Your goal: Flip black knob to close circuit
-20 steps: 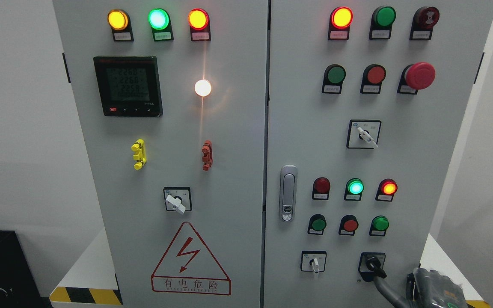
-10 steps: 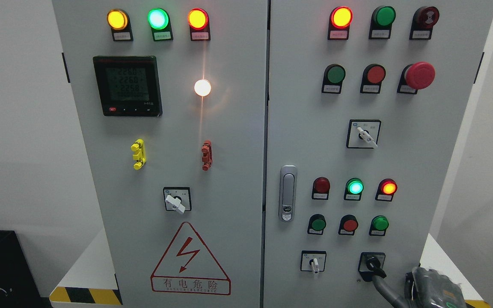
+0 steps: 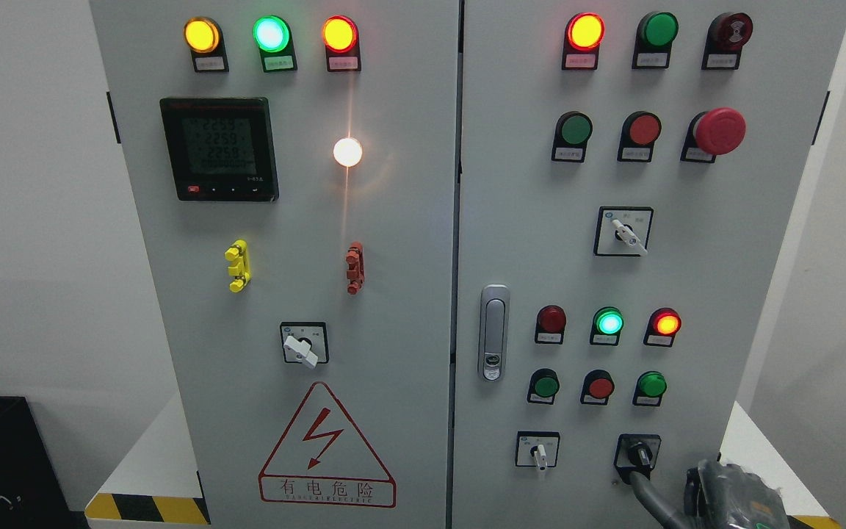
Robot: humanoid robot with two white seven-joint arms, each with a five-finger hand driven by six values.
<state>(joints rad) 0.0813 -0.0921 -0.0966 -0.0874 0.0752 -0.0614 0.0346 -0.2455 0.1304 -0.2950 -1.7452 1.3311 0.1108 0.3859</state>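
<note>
The right hand [image 3: 724, 496], a grey robot hand, enters at the cabinet's lower right corner; one grey finger [image 3: 647, 494] extends up and touches the black rotary knob [image 3: 641, 454]. Whether the remaining fingers are spread or curled cannot be told. The knob sits at the lower right of the grey steel cabinet door [image 3: 687, 279], right of a white-handled selector switch [image 3: 538, 451]. Farther up the door, a red mushroom stop button [image 3: 719, 131] stands near the upper right edge.

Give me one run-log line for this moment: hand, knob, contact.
right robot hand: finger on black knob | knob: points nearly straight down | left robot hand: out of view
</note>
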